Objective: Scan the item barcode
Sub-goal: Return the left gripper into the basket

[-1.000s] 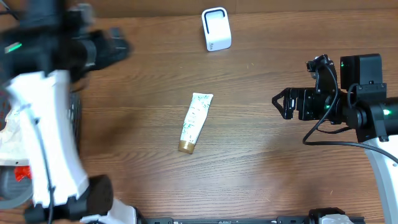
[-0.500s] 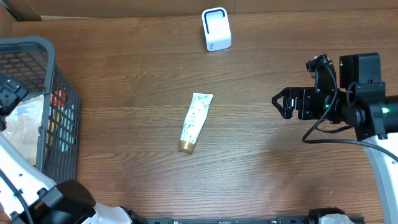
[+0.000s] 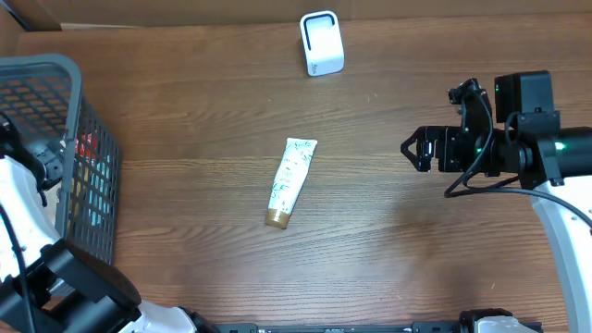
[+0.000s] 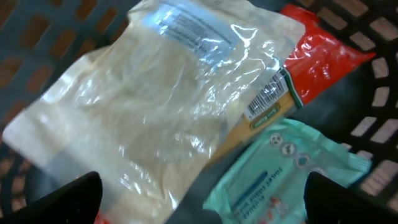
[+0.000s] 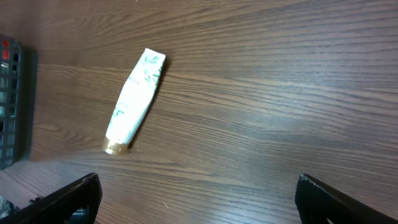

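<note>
A clear plastic pouch [image 4: 155, 93] with a barcode label [image 4: 268, 99] lies in the basket, over a red packet [image 4: 323, 50] and beside a teal wipes pack [image 4: 280, 168]. My left gripper [image 4: 202, 199] hangs open just above them, with nothing between its fingers. A white-and-green tube [image 3: 291, 181] with a gold cap lies mid-table, also in the right wrist view [image 5: 134, 102]. The white scanner [image 3: 321, 43] stands at the far edge. My right gripper [image 3: 412, 150] is open over the right side of the table, well to the right of the tube.
The dark mesh basket [image 3: 88, 120] stands at the table's left edge, with my left arm reaching down into it. Its corner [image 5: 12, 106] shows at the left of the right wrist view. Bare wood lies between tube and scanner.
My left arm has swung off the table's left side and down into the basket, uncovering it. The right gripper has barely moved. The tube has not moved.
</note>
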Controlling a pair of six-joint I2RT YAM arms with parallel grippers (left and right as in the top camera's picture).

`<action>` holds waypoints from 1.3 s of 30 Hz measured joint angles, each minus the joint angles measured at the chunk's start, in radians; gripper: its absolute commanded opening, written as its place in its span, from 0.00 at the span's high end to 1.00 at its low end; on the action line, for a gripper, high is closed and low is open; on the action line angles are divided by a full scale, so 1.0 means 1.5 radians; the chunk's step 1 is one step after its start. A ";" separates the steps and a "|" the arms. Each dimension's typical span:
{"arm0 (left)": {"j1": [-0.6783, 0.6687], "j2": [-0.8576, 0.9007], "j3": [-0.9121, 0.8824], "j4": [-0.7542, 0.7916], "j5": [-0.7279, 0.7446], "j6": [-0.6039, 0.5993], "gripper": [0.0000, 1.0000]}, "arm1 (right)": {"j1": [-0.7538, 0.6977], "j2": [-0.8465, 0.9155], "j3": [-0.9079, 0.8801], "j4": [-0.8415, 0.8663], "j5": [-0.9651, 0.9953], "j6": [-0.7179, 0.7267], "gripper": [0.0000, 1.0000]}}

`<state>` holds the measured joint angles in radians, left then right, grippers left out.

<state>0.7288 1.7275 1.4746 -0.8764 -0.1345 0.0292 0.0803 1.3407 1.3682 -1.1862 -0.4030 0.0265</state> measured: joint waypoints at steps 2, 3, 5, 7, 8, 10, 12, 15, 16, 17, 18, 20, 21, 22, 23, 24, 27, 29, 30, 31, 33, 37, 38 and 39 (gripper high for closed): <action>0.000 0.001 -0.018 0.029 0.003 0.039 0.01 | 0.000 0.001 0.000 0.000 0.000 0.000 0.00; 0.000 0.001 -0.022 0.042 0.002 0.057 0.02 | 0.000 0.001 0.000 0.000 0.000 0.000 0.00; 0.000 0.001 -0.024 0.067 0.004 0.090 0.06 | 0.000 0.001 0.000 -0.001 0.000 0.000 0.00; 0.000 0.001 -0.025 0.081 0.005 0.119 0.06 | 0.000 0.001 0.000 -0.002 -0.001 0.000 0.00; 0.000 0.001 -0.025 0.085 0.005 0.136 0.06 | 0.000 0.001 0.000 -0.002 0.000 0.000 0.00; 0.000 0.004 -0.025 0.091 0.005 0.162 0.04 | 0.000 0.001 0.000 -0.002 0.000 0.000 0.00; 0.000 0.014 -0.025 0.096 0.005 0.183 0.02 | 0.000 0.001 0.000 -0.002 0.000 0.000 0.00; 0.000 0.042 -0.025 0.100 0.005 0.199 0.00 | 0.000 0.001 0.000 -0.002 0.000 0.000 0.00; 0.002 0.053 -0.025 0.100 0.003 0.201 0.00 | 0.000 0.001 0.000 -0.003 0.000 0.000 0.00; 0.003 0.065 -0.025 0.102 0.001 0.202 0.00 | 0.000 0.001 0.000 -0.003 0.000 0.000 0.00; 0.004 0.076 -0.025 0.104 -0.003 0.203 0.00 | 0.000 0.001 0.000 -0.003 0.000 0.000 0.00; 0.004 0.095 -0.027 0.110 -0.008 0.205 0.00 | 0.000 0.001 0.000 -0.004 0.000 0.000 0.00; 0.004 0.104 -0.028 0.112 -0.011 0.206 0.00 | 0.000 0.001 0.000 -0.006 0.000 0.000 0.00; 0.004 0.111 -0.028 0.115 -0.013 0.208 0.00 | 0.000 0.001 0.000 -0.006 0.000 0.000 0.00; 0.004 0.117 -0.028 0.121 -0.014 0.208 0.00 | 0.000 0.001 0.000 -0.007 0.000 0.000 0.00; 0.005 0.123 -0.028 0.128 -0.015 0.210 0.00 | 0.000 0.001 0.000 -0.007 0.000 0.000 0.00; 0.008 0.126 -0.029 0.147 -0.016 0.212 0.00 | 0.000 0.001 0.000 -0.008 0.000 0.000 0.00; 0.013 0.126 -0.029 0.156 -0.017 0.212 0.00 | 0.000 0.001 0.000 -0.010 0.000 0.001 0.00; 0.017 0.126 -0.029 0.160 -0.019 0.212 0.00 | 0.000 0.001 0.000 -0.011 0.000 0.002 0.00; 0.022 0.126 -0.029 0.163 -0.022 0.212 0.00 | 0.000 0.001 0.000 -0.012 0.000 0.003 0.00; 0.031 0.126 -0.029 0.164 -0.027 0.212 0.00 | 0.000 0.001 0.000 -0.012 0.000 0.003 0.00; 0.048 0.128 -0.029 0.162 -0.028 0.202 0.02 | 0.000 0.001 0.000 -0.012 0.000 0.003 0.00; 0.050 0.129 -0.029 0.160 -0.028 0.199 0.02 | 0.000 0.001 0.000 -0.013 0.000 0.003 0.00; 0.052 0.133 -0.029 0.158 -0.027 0.196 0.04 | 0.000 0.001 0.000 -0.012 0.000 0.004 0.00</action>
<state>0.8062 1.9274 1.4315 -0.6395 -0.1757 0.3237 0.0803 1.3418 1.3682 -1.2049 -0.4030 0.0322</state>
